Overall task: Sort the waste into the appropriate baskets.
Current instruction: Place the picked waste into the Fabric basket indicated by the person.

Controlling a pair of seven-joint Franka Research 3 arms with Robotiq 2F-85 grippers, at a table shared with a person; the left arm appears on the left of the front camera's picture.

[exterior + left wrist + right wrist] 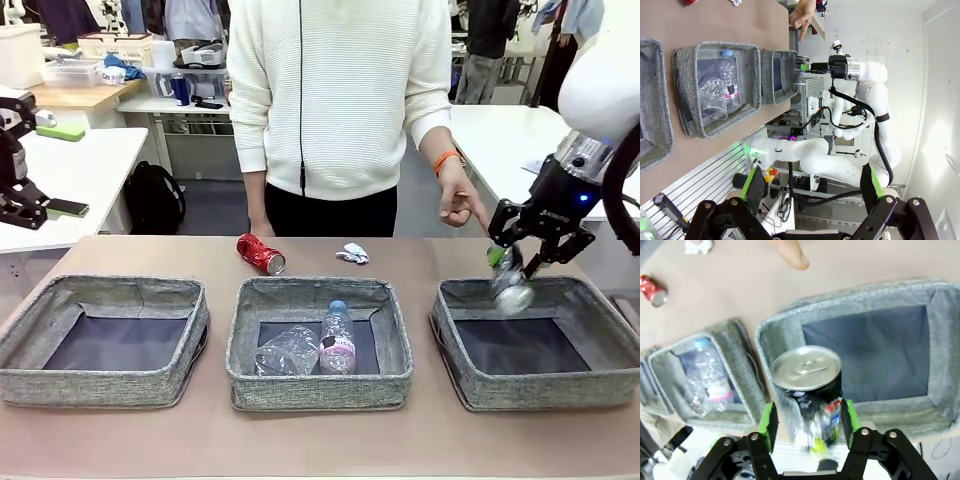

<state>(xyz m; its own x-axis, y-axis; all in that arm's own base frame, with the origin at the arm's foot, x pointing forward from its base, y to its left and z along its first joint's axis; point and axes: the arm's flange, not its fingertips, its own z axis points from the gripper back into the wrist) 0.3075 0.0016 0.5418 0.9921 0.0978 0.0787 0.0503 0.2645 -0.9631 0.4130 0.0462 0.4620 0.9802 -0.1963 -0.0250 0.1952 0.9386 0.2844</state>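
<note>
One pink-labelled bottle (pixel 338 342) lies in middle basket (pixel 320 386), print illegible.

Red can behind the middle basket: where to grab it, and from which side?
Probably mid-body on the red can, from straight above, jaws across its round sides. It lies on its side, slanted, silver end toward the middle basket.

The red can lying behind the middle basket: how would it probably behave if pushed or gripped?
The red can lies on its side, so a sideways push would probably roll it. It looks like thin metal, likely light and easily dented under a firm grip.
</note>
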